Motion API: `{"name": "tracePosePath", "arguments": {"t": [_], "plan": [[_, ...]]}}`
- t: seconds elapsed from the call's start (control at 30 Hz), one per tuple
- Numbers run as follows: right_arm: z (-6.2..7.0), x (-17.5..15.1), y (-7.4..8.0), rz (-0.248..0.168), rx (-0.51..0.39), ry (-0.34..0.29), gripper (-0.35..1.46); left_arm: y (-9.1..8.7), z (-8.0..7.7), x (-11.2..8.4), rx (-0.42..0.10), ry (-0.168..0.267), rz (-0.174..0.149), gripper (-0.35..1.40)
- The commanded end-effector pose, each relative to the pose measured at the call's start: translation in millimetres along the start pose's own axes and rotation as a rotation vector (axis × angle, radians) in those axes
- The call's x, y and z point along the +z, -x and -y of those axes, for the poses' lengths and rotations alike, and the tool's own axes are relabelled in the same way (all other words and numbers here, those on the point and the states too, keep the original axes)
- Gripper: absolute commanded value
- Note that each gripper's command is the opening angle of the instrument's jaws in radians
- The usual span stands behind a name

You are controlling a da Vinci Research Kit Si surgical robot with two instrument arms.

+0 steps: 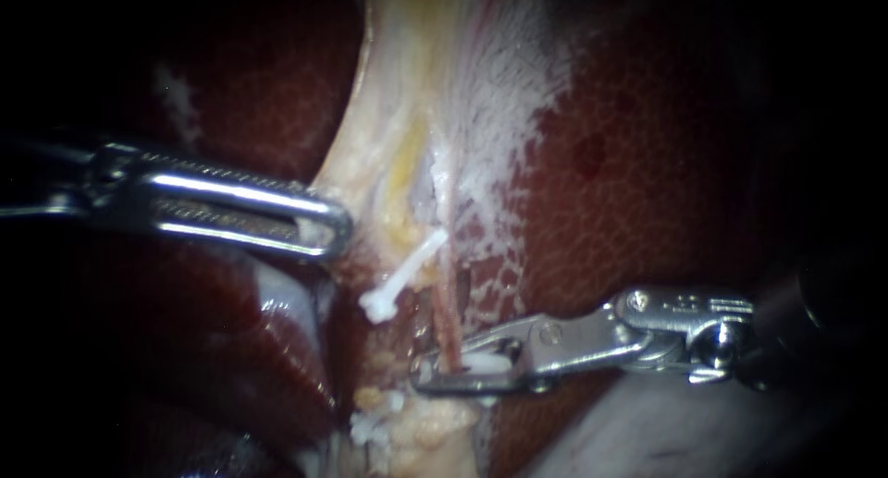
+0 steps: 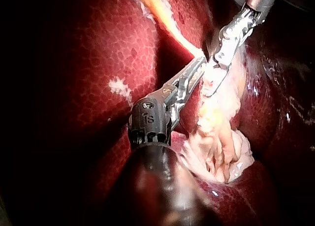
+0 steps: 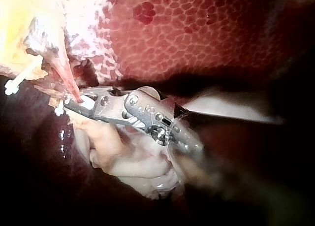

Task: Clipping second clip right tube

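Note:
A thin reddish tube (image 1: 447, 316) runs down from the pale yellow tissue (image 1: 407, 173) between the liver lobes. My right instrument (image 1: 427, 372) comes in from the right. Its jaws straddle the tube low down and are shut on a white clip (image 1: 481, 358). In the right wrist view the tube (image 3: 66, 73) enters those jaws (image 3: 64, 105). Another white clip (image 1: 400, 276) lies slanted just above and to the left of them. My left instrument (image 1: 331, 230) is shut on the edge of the pale tissue and holds it to the left; the left wrist view shows this grip (image 2: 199, 66).
Dark red liver (image 1: 647, 164) fills both sides. Pale, lumpy tissue (image 1: 435, 432) lies below the right instrument's jaws and shows in the right wrist view (image 3: 133, 162) under the shaft. The right instrument (image 2: 211, 90) crosses just ahead of the left one in the left wrist view.

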Motion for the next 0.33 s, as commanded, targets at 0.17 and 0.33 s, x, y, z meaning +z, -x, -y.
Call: {"name": "tracePosePath", "arguments": {"t": [0.17, 0.33], "plan": [[0.0, 0.0, 0.0, 0.000, -0.001, -0.001, -0.35, 0.0, 0.0, 0.0, 0.000, 0.000, 0.000, -0.35], [0.0, 0.0, 0.0, 0.000, -0.001, -0.001, -0.35, 0.0, -0.1, 0.0, 0.000, 0.003, 0.001, -0.35]]}}
